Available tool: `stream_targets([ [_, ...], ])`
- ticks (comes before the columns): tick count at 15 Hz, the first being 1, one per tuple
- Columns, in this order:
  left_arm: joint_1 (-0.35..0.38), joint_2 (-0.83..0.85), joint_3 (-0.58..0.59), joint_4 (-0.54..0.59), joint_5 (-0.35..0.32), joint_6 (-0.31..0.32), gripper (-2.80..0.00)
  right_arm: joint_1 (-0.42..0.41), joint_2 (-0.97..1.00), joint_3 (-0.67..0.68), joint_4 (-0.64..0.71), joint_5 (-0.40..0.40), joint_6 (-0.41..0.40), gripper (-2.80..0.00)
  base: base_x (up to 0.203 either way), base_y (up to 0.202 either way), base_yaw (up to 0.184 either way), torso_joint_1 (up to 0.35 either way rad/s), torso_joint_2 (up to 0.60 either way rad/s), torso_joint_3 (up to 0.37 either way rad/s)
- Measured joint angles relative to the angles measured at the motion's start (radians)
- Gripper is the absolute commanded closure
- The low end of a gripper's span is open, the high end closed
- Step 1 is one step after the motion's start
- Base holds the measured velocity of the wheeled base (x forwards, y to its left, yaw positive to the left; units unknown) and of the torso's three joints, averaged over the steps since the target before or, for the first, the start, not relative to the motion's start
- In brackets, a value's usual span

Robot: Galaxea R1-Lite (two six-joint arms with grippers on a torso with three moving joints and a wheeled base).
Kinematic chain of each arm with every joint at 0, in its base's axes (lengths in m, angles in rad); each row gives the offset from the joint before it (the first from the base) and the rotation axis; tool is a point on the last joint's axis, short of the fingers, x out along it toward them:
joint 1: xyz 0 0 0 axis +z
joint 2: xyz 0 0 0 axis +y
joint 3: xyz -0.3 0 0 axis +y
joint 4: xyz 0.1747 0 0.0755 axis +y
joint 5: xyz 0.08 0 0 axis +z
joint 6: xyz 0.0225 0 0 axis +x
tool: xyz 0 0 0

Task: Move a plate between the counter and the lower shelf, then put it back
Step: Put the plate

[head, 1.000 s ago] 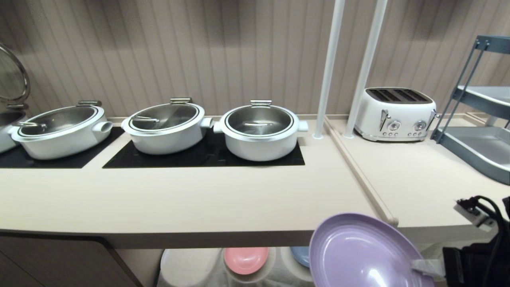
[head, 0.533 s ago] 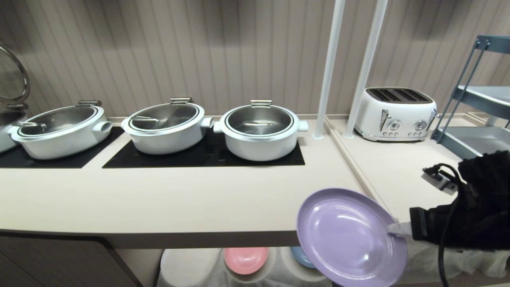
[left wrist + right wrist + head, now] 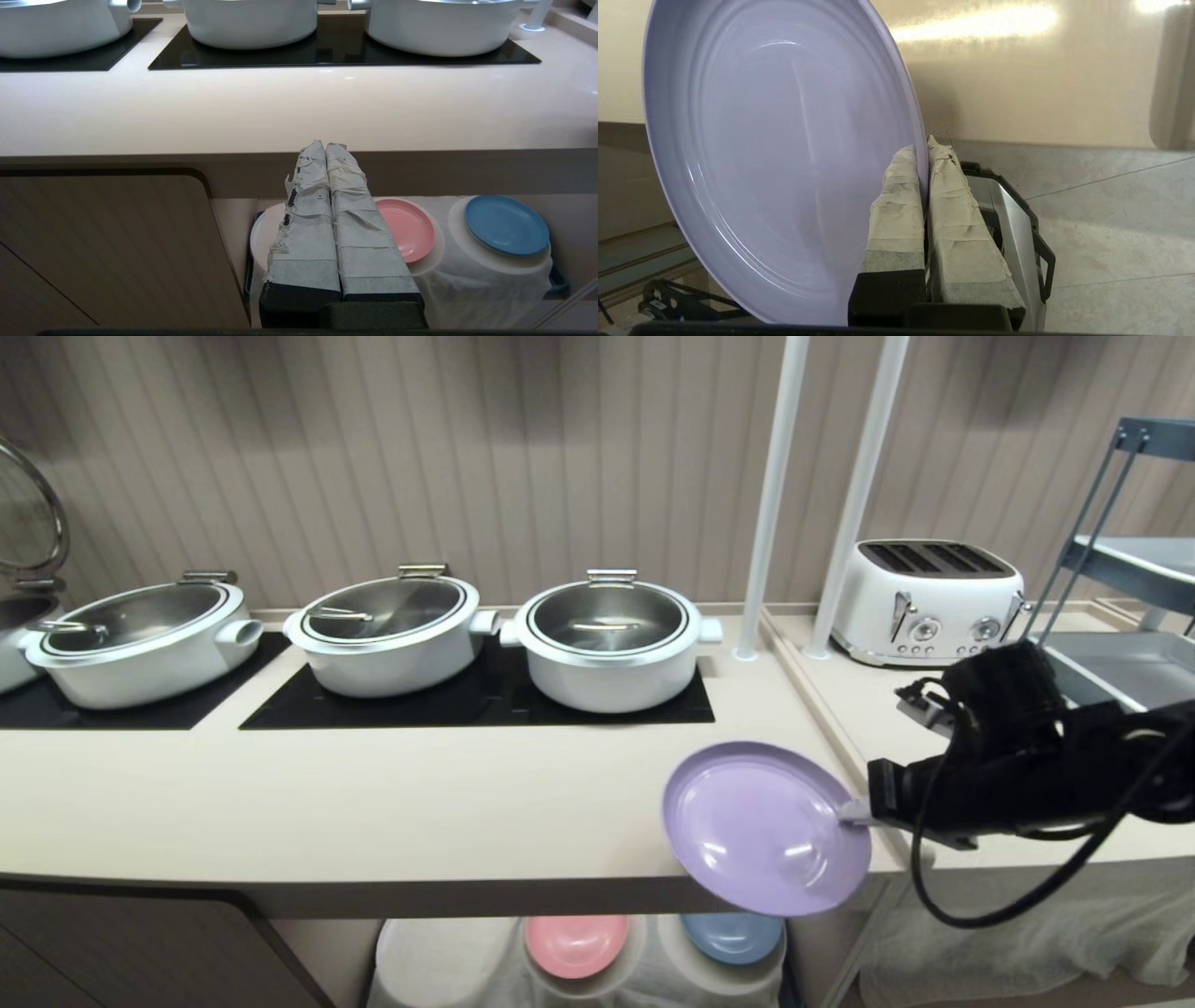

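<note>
Pincer: while my right gripper [image 3: 854, 812] pinched the plate [image 3: 761, 826] by its rim, jaws nearly shut.
Edge: plate overhung the counter [image 3: 420, 812] front, seemingly untouching.

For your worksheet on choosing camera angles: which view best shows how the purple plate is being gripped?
The right wrist view: the right gripper is shut on the purple plate at its rim. The head view shows the plate whole above the counter edge; the left wrist view misses it.

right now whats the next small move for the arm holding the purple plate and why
Probably carry it further in over the counter and level it before lowering. The right gripper pinches the plate by its rim, and the plate is tilted and overhangs the counter's front edge.
</note>
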Motion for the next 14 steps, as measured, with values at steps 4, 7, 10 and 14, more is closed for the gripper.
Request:
stream_targets([
  [4, 0.000, 0.000, 0.000, 0.000, 0.000, 0.000, 0.00, 0.019, 0.165, -0.154, 0.004, -0.009, 0.002, 0.00, 0.000, 0.000, 0.000, 0.000, 0.00, 0.000],
  [7, 0.000, 0.000, 0.000, 0.000, 0.000, 0.000, 0.00, 0.023, 0.274, -0.271, 0.014, -0.015, 0.017, 0.00, 0.000, 0.000, 0.000, 0.000, 0.00, 0.000],
  [10, 0.000, 0.000, 0.000, 0.000, 0.000, 0.000, 0.00, 0.025, 0.359, -0.366, 0.017, -0.014, 0.046, 0.00, 0.000, 0.000, 0.000, 0.000, 0.00, 0.000],
  [14, 0.000, 0.000, 0.000, 0.000, 0.000, 0.000, 0.00, 0.033, 0.425, -0.415, 0.019, -0.016, 0.074, 0.00, 0.000, 0.000, 0.000, 0.000, 0.00, 0.000],
])
